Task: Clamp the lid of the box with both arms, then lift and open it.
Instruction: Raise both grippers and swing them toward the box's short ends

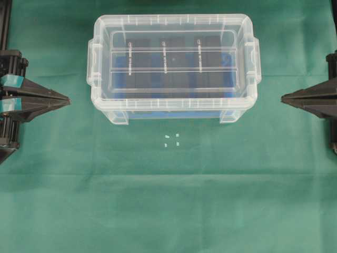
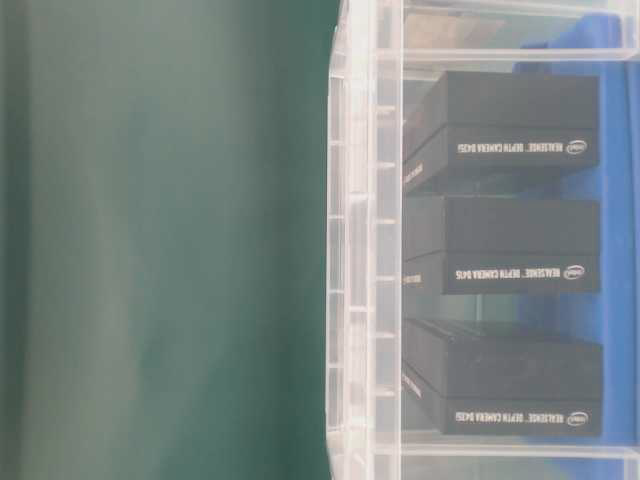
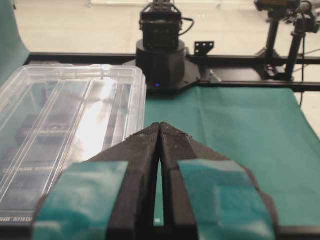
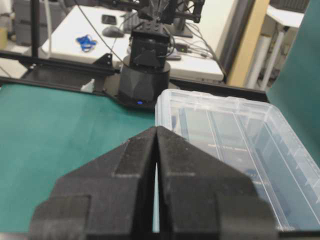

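Note:
The clear lid [image 1: 174,60] lies flat on the clear box [image 1: 174,108], which has a blue bottom and black slabs inside. The box stands at the back middle of the green cloth. My left gripper [image 1: 68,100], with teal tape, is shut and empty, pointing at the box from the left, apart from it. My right gripper [image 1: 283,97] is shut and empty at the right, also apart. The lid shows in the left wrist view [image 3: 65,125] beyond the left gripper [image 3: 160,125], and in the right wrist view [image 4: 235,145] beside the right gripper [image 4: 156,129].
Small white marks [image 1: 171,139] lie on the green cloth [image 1: 168,200] in front of the box. The table-level view shows the box wall [image 2: 365,250] and black slabs [image 2: 500,245] close up. Arm bases [image 3: 161,55] [image 4: 145,75] stand at the table ends.

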Action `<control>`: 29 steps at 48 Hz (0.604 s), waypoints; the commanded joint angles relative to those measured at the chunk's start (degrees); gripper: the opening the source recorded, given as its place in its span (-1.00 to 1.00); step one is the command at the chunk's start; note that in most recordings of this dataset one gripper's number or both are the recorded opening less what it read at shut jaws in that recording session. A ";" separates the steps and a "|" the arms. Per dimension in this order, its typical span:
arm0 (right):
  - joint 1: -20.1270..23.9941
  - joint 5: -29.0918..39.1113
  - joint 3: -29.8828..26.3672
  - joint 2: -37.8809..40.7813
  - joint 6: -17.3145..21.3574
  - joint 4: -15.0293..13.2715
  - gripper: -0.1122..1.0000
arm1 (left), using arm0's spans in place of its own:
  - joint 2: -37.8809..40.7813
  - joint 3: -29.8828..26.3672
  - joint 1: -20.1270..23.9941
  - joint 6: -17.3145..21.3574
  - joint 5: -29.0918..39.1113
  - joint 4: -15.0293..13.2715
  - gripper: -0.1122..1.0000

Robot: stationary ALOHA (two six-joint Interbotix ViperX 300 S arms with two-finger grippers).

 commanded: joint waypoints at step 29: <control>-9.58 8.09 -4.22 0.26 -0.35 -0.09 -0.80 | -0.35 -1.93 7.12 0.79 2.72 0.00 -0.77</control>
